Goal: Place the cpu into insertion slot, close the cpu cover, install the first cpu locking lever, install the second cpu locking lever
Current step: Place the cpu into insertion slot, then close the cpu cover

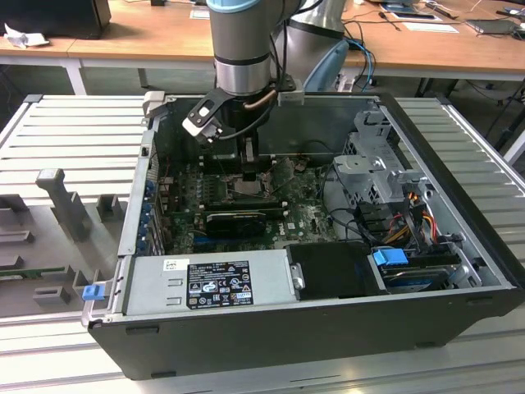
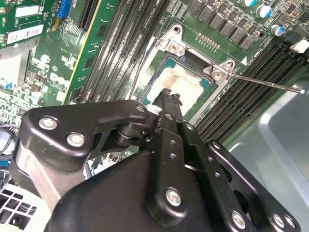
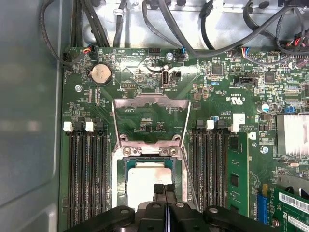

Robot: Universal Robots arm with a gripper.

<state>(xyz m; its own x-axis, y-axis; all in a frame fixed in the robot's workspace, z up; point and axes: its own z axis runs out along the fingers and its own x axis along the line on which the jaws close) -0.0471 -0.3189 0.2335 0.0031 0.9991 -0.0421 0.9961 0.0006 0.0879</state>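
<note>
One gripper (image 1: 248,164) is seen in the exterior view, held inside the open computer case (image 1: 287,336) above the motherboard (image 1: 303,217). In the second wrist view its fingers (image 2: 166,111) are pressed together, tips over the cpu (image 2: 186,82), which is seated in the socket (image 2: 176,46). In the first wrist view the cpu cover (image 3: 149,99) is shown standing open, away from the cpu

Ribbed table (image 1: 82,131), computer case (image 1: 287,336) (open), grey fixtures (image 1: 61,205)
</note>
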